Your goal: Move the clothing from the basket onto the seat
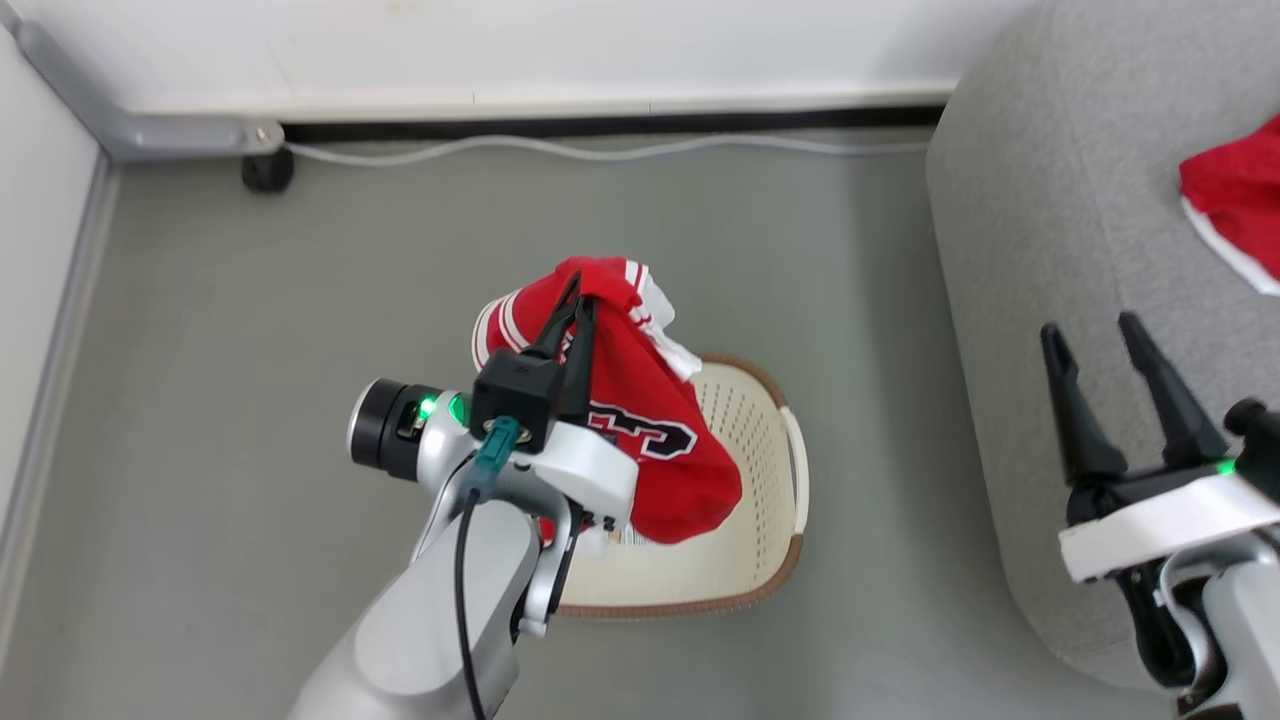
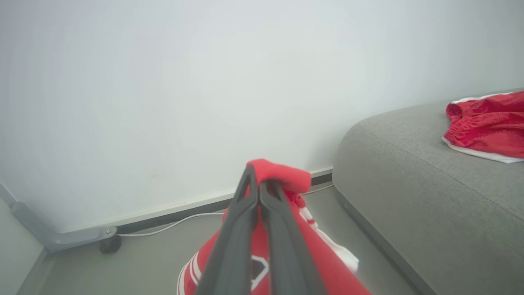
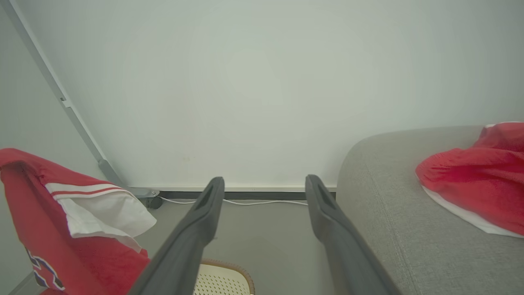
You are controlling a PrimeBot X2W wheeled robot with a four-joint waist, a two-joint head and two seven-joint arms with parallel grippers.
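Note:
My left gripper [image 1: 580, 295] is shut on a red jersey [image 1: 640, 440] with white stripes and a black-and-white numeral, holding it up above the cream basket [image 1: 755, 450]. The cloth bunches over the fingertips in the left wrist view, jersey [image 2: 278, 174], and hangs at the left of the right wrist view, jersey [image 3: 61, 217]. Another red garment with white trim [image 1: 1235, 205] lies on the grey sofa [image 1: 1050, 200], also seen as red garment [image 2: 487, 125] and red garment [image 3: 470, 188]. My right gripper [image 1: 1095, 335] stands open and empty beside the sofa's edge.
The basket sits on a grey floor [image 1: 300, 300] in front of me, to the left of the sofa. A white wall with a dark skirting strip and a white cable [image 1: 600, 150] runs along the back. A grey metal rail with a small black caster [image 1: 267, 170] stands in the back left corner.

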